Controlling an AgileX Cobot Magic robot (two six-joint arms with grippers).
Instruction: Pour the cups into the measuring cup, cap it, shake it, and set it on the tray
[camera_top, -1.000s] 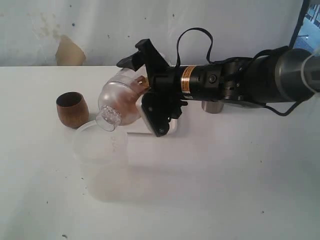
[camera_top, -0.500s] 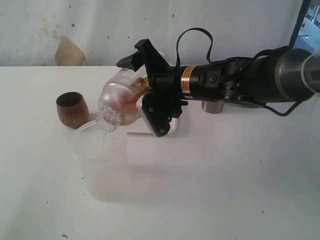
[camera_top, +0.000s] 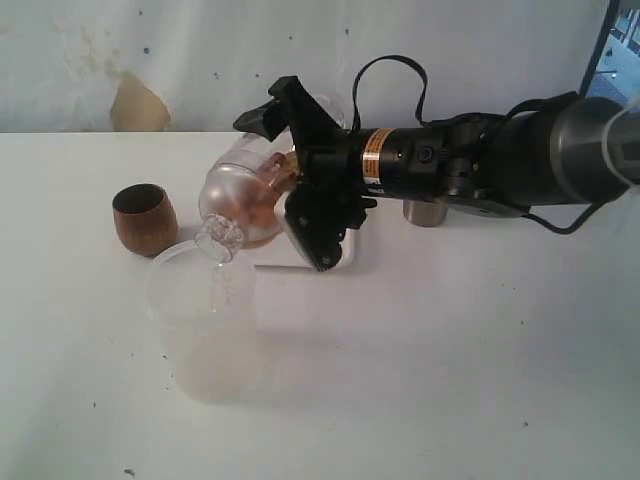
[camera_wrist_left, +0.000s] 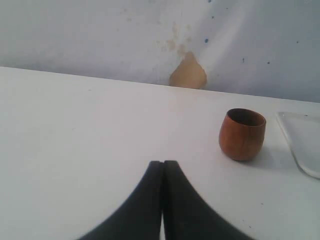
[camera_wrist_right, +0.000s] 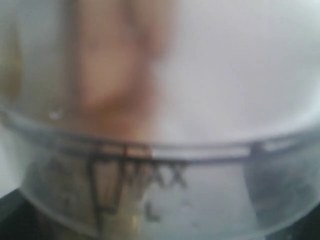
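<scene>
My right gripper (camera_top: 292, 178) holds the clear measuring cup (camera_top: 238, 196), which is capped and tipped steeply down to the left, with brownish contents inside. Its cap's nozzle hangs just over the rim of a frosted tub. In the right wrist view the measuring cup (camera_wrist_right: 160, 150) fills the frame, with a black "MAX" mark, and hides the fingers. The wooden cup (camera_top: 144, 218) stands upright to the left. The steel tumbler (camera_top: 424, 213) shows partly behind the right arm. A strip of the white tray (camera_top: 285, 265) lies under the gripper. My left gripper (camera_wrist_left: 163, 163) is shut and empty, well above the table, short of the wooden cup (camera_wrist_left: 242, 134).
The frosted translucent tub (camera_top: 200, 320) stands in front of the wooden cup, below the tipped cap. The white tray's edge (camera_wrist_left: 302, 145) shows beside the wooden cup in the left wrist view. The wall runs along the table's far edge.
The measuring cup has stayed tipped over the tub and only wobbled slightly in the right gripper's hold. The cups and tub have not moved.
</scene>
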